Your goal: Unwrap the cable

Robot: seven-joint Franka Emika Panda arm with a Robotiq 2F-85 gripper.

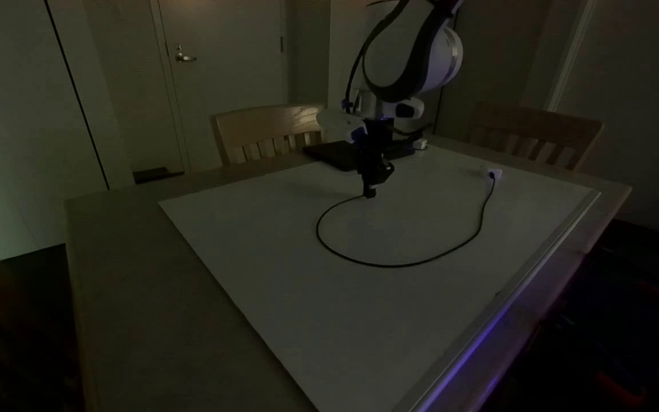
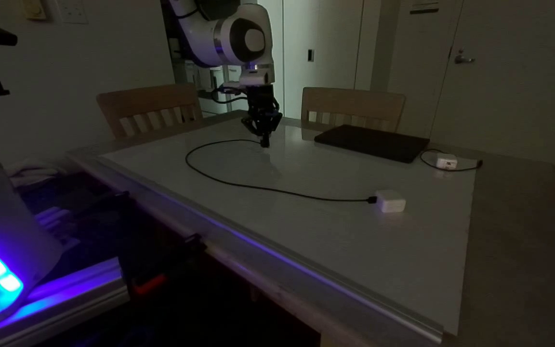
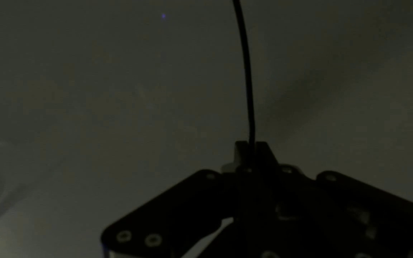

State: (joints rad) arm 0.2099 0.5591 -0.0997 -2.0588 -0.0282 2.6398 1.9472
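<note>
The thin black cable (image 1: pixel 384 266) lies unwound on the white board in a wide open curve, seen in both exterior views. One end is plugged into a white plug block (image 2: pixel 390 201) resting on the board. At its opposite end the cable (image 3: pixel 248 82) runs between the fingertips of my gripper (image 3: pixel 251 144), which is shut on it. In both exterior views the gripper (image 1: pixel 369 193) points down, with its tips close to the board surface. The cable's tip is hidden within the dark jaws.
A flat black rectangular pad (image 2: pixel 373 142) lies near the board's far edge. Beside it sits another white adapter (image 2: pixel 446 161) with a short black cord. Wooden chairs (image 1: pixel 272 131) stand around the table. A metal rail (image 2: pixel 277 250) borders one side of the white board (image 1: pixel 284 274).
</note>
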